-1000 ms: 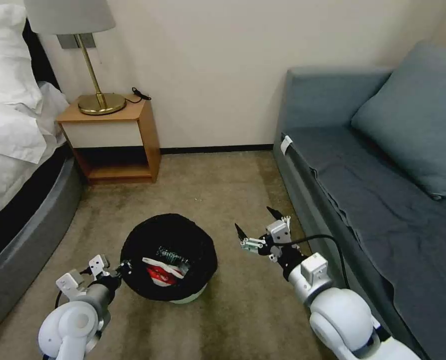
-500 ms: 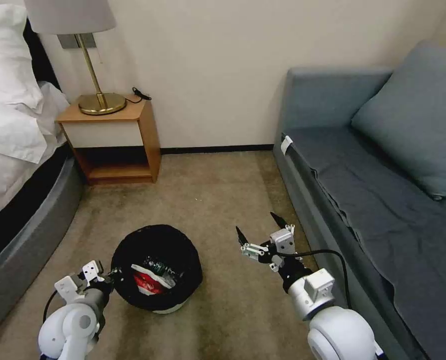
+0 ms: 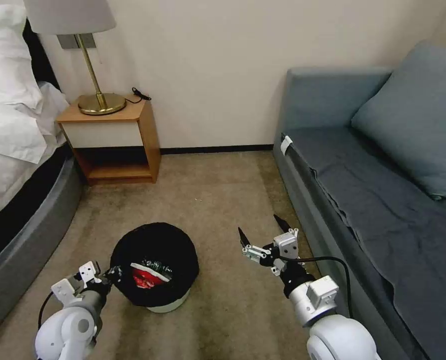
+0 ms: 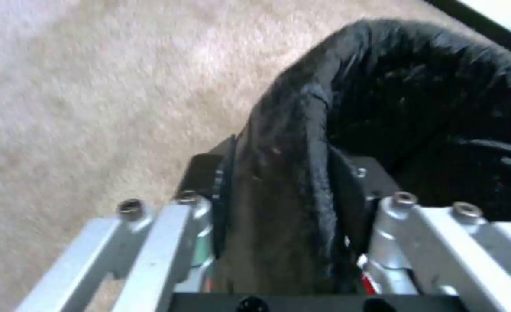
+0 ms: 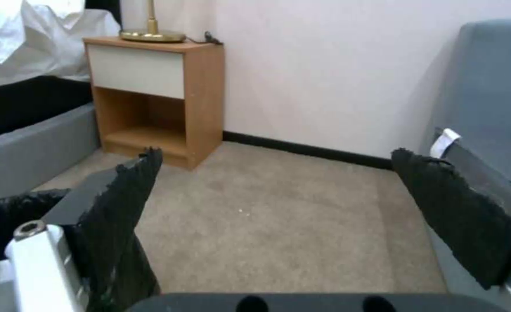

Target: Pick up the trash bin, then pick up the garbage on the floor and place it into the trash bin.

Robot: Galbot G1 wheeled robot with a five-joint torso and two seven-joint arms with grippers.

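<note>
Item 1. My left claw (image 3: 113, 273): opening to let go of the near rim of the trash bin (image 3: 155, 260), the bag-covered edge still between the two fingers (image 4: 348, 195), as the left wrist view shows. Whether the bin hangs just off the carpet or rests on it I cannot tell.

Item 2. Trash bin: white body, crinkly black bag folded over the rim, sitting directly ahead of my left claw and touching it, off to the left of my right claw. Inside, beyond the near edge: a red-and-white snack packet (image 3: 145, 279) on top and, just past it, a small bottle with a green label (image 3: 157, 265). Other pieces, if any, are hidden in the black bag.

Item 3. My right claw (image 3: 263, 237): spread wide, holding nothing, raised over bare carpet between the bin and the sofa (image 3: 363, 200). Its wrist view looks across carpet (image 5: 279, 216) with no litter on it.

Item 4. Progress, by my judgement: bin being released; at least two garbage pieces lie in it; no litter is visible on the floor ahead of either claw. The collecting looks largely or wholly done, though floor outside these views is unchecked.

Item 5. Farther off, past both claws: wooden nightstand (image 3: 113, 140) against the wall, brass lamp (image 3: 90, 60) on it; bed (image 3: 12, 115) to the left; sofa cushion (image 3: 413, 115) to the right.

Item 6. Writing: none legible. The packet print and the bottle label are too small to read; a white tag (image 3: 286, 144) on the sofa edge shows no text.
</note>
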